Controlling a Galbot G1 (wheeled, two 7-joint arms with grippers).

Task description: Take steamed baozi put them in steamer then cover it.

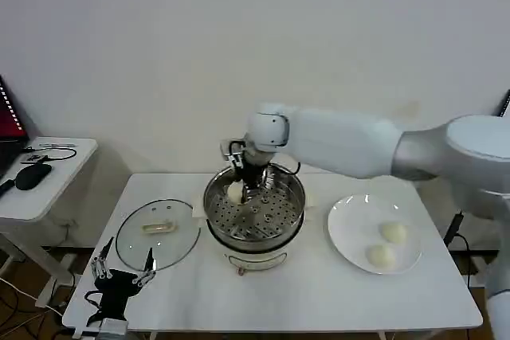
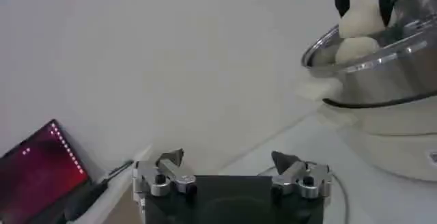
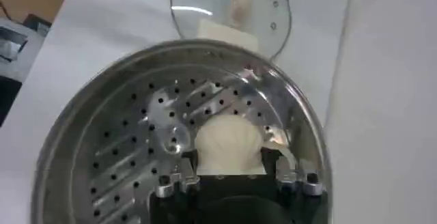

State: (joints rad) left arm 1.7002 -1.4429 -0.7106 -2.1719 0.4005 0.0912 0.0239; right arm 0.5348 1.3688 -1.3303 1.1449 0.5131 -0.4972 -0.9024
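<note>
At frame centre, the right gripper point(image 1: 241, 183) is gripping 1 baozi point(image 3: 229, 143) over the steamer point(image 1: 275, 228); it should be lowering fully onto the tray before releasing. Lower left, the left gripper point(image 1: 122, 264) is idling, spread wide.

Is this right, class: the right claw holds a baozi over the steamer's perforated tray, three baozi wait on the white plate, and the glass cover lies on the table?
Not quite. The head view shows two baozi on the white plate, not three. The rest stands: the right claw holds a baozi over the perforated tray of the steamer, and the cover lies on the table.

Lab: bare white wall point(image 1: 159, 53), laptop point(image 1: 8, 121).
</note>
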